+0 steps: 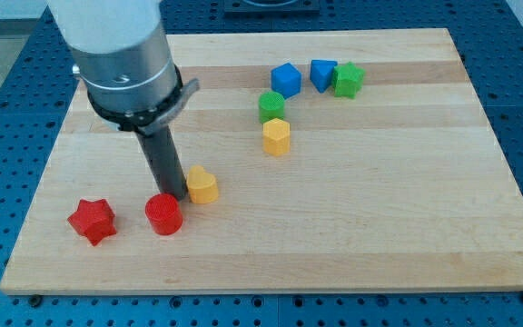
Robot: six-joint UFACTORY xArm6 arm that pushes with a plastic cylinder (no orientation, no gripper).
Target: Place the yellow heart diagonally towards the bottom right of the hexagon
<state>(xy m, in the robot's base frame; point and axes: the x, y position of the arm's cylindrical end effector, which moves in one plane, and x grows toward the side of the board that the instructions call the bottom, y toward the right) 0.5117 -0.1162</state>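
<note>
Camera view of the wooden tabletop (pixel 379 236) on its blue perforated base (pixel 7 109). We see our arm's grey cylindrical housing (pixel 121 64) entering from the view's top left, with the dark rod (pixel 163 159) descending from it. Our tip (pixel 176 197) rests at the tabletop, just beside the left side of the yellow heart (pixel 202 185) and immediately above the red cylinder (pixel 163 214); whether the tip actually touches the heart we cannot tell. The arm carries no gripper, so nothing is grasped; the rod merely stands beside the blocks.

The yellow heart, the task's block, lies in the lower left part of the tabletop, well apart from the yellow hexagon (pixel 277 136), which sits up and to the view's right of it. A red star (pixel 92 221) lies to the view's left of the red cylinder, near the bottom edge.

Directly above the yellow hexagon, and touching it, stands a green cylinder (pixel 271 106). Farther toward the view's top right we see a blue cube (pixel 286 79), a blue triangular block (pixel 322 73) and, touching it on the right, a green block (pixel 349 80) of star-like shape.
</note>
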